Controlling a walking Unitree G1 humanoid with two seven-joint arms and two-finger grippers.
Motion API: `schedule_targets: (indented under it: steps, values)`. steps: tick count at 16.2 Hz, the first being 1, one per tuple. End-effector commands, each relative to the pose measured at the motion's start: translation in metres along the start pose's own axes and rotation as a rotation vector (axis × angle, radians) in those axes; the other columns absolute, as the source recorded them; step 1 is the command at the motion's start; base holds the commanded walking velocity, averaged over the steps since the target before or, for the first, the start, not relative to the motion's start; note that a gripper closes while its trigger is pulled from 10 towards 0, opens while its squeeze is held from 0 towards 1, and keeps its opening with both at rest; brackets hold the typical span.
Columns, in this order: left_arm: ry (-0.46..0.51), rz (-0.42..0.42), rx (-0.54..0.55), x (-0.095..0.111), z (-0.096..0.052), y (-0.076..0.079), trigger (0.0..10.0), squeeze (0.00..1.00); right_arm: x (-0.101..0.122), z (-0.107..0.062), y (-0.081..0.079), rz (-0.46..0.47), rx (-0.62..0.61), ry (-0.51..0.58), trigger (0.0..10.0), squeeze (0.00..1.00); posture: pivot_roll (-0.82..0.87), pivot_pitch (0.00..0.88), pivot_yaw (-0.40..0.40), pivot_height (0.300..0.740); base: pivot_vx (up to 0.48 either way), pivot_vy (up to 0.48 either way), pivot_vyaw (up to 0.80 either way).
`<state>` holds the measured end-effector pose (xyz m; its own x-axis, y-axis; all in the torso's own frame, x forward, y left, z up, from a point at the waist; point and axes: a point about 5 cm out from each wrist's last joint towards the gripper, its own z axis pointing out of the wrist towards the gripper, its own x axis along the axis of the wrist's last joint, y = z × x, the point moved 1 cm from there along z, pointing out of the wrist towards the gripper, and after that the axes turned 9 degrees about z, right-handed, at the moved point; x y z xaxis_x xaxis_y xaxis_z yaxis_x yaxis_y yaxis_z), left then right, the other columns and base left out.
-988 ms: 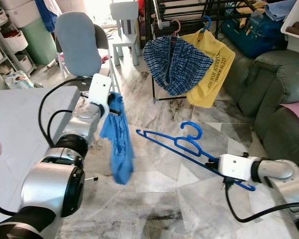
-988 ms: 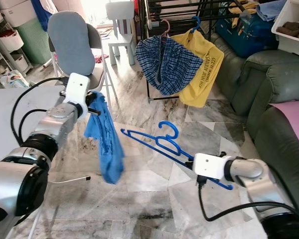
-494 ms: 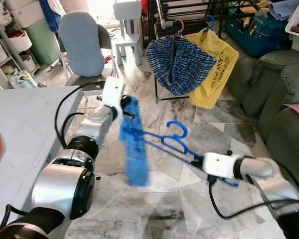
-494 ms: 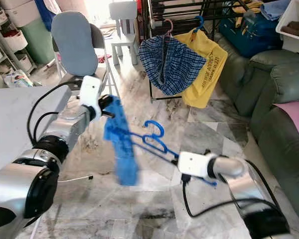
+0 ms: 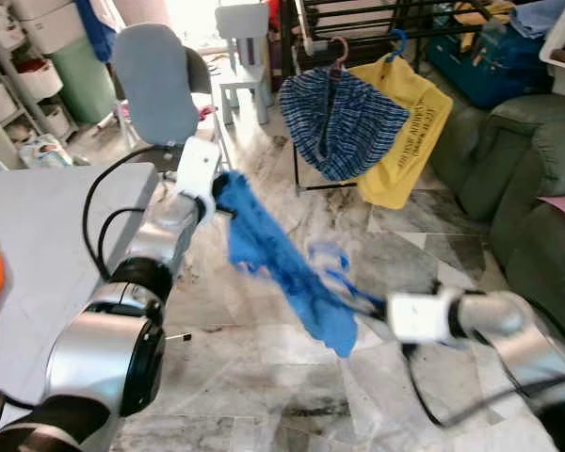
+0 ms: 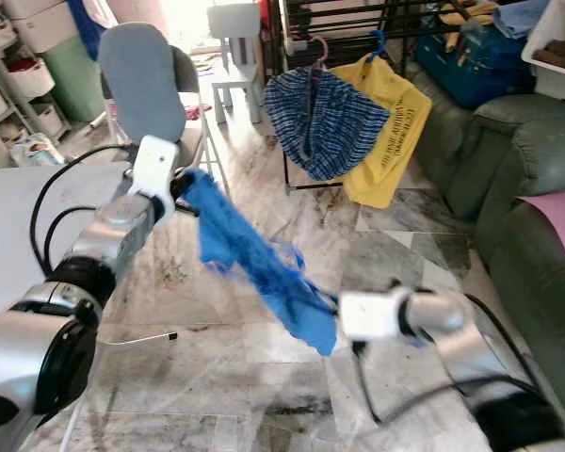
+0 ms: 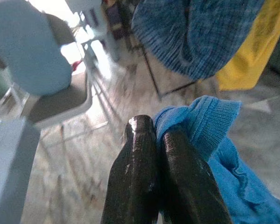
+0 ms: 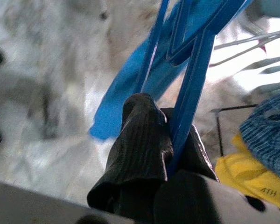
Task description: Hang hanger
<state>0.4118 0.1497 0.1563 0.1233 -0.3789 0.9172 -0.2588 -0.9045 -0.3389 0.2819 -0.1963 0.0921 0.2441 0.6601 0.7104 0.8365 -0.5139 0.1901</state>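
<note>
A blue cloth point(image 5: 282, 264) stretches from my left gripper point(image 5: 222, 185) down and right over the blue plastic hanger point(image 8: 191, 70), both blurred by motion. In the left wrist view the left gripper point(image 7: 151, 129) is shut on the cloth's ribbed edge point(image 7: 200, 121). My right gripper point(image 8: 154, 112) is shut on the hanger's sloping upper arm, and the cloth point(image 8: 126, 98) hangs behind the hanger's arms. In the eye views the right gripper point(image 5: 375, 305) sits low at the right, above the marble floor. The hanger's hook point(image 5: 331, 254) pokes up faintly past the cloth.
A black clothes rack point(image 5: 358, 19) at the back carries a plaid garment point(image 5: 344, 122) and a yellow shirt point(image 5: 405, 132) on hangers. A grey chair point(image 5: 155, 85) stands behind my left arm. A grey table point(image 5: 38, 245) is at left, a green sofa point(image 5: 527, 188) at right.
The cloth has swung from hanging straight under the left gripper to lying slantwise across the hanger. The right gripper and hanger have moved only a little.
</note>
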Motion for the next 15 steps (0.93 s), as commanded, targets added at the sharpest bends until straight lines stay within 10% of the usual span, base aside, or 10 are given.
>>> schedule_targets:
  steps: [1, 15]
  values:
    - [-0.033, 0.016, 0.003, -0.01, -0.002, -0.001, 10.0, 0.0, 0.013, 0.002, -0.006, -0.041, 0.022, 0.048, 10.0, 0.0, -0.15, 0.0, 0.125, 0.74, 0.0, 0.0, 0.0]
    - [0.037, -0.01, -0.152, 0.005, 0.0, 0.028, 10.0, 0.0, 0.023, 0.016, 0.015, -0.027, -0.173, 0.132, 10.0, 0.0, -0.13, 0.0, 0.121, 0.74, 0.0, 0.0, 0.0]
